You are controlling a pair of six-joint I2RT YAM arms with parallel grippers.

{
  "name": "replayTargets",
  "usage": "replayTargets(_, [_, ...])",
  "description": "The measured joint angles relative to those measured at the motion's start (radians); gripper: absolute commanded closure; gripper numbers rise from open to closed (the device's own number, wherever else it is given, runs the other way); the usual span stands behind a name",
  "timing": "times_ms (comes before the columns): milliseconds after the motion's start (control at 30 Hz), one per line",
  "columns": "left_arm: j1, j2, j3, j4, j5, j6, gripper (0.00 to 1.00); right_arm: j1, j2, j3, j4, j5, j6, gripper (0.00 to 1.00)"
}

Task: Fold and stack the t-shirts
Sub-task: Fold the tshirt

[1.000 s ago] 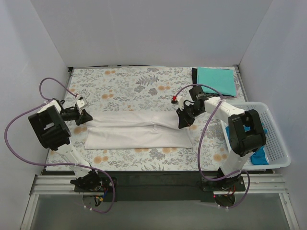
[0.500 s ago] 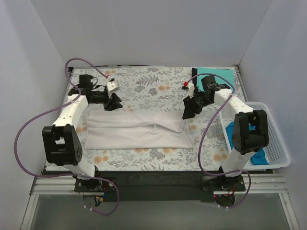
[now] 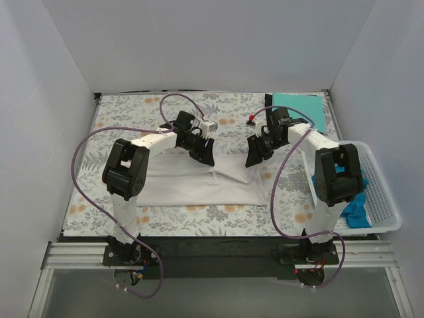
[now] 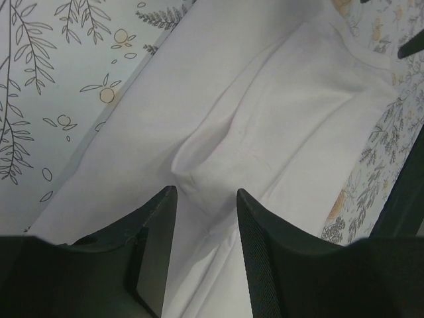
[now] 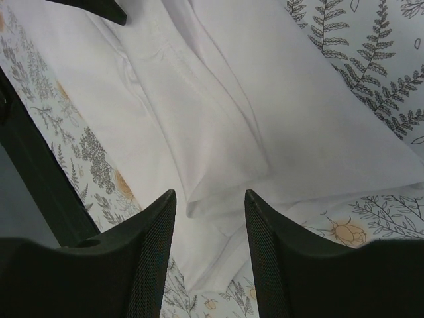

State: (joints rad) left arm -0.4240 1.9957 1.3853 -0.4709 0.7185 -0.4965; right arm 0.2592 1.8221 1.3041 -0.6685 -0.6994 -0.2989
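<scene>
A white t-shirt (image 3: 192, 189), folded into a long band, lies across the middle of the floral table cloth (image 3: 132, 119). My left gripper (image 3: 204, 154) hovers over the band's back edge near its middle. Its jaws are open above a raised crease of white cloth (image 4: 278, 119), with nothing pinched between them (image 4: 205, 195). My right gripper (image 3: 255, 156) stands over the shirt's right end, open too (image 5: 209, 195), and a folded corner of the cloth (image 5: 218, 119) lies loose below it. A folded teal t-shirt (image 3: 301, 109) rests at the back right.
A white lattice basket (image 3: 387, 199) stands at the table's right edge with a bright blue t-shirt (image 3: 356, 211) lying inside it. White walls close in the table on three sides. Purple cables loop from both arms.
The left arm has swung from the shirt's left end to its middle at the back. Both grippers' jaws have opened. The right gripper stays by the right end.
</scene>
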Motion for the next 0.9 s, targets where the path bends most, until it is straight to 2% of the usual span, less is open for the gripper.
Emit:
replayTargets(267, [-0.03,0.045,0.039,-0.004,-0.037,-0.092,0.61,0.029,0.054,-0.049,0.016,0.031,0.013,0.49])
replayTargets(367, [-0.033,0.045,0.04,0.003,-0.019,-0.105,0.72,0.031,0.058,-0.058,0.016,0.03,0.011,0.56])
replayTargets(400, [-0.034,0.045,0.04,0.003,-0.014,-0.107,0.76,0.031,0.059,-0.058,0.016,0.029,0.01,0.61])
replayTargets(433, [-0.036,0.045,0.04,0.005,-0.01,-0.106,0.84,0.031,0.059,-0.058,0.016,0.026,0.009,0.72])
replayTargets(500, [-0.04,0.043,0.039,0.008,0.006,-0.1,0.9,0.031,0.059,-0.058,0.018,0.019,0.002,0.89])
replayTargets(567, [-0.043,0.038,0.037,0.009,0.022,-0.087,0.99,0.031,0.058,-0.059,0.016,0.015,-0.003,0.97])
replayTargets(867, [-0.046,-0.138,-0.128,0.035,0.112,0.061,1.0,0.031,0.014,-0.078,-0.014,0.014,-0.08,0.99])
replayTargets(900, [-0.047,-0.163,-0.15,0.035,0.12,0.09,0.97,0.031,0.005,-0.078,-0.017,0.015,-0.089,0.96])
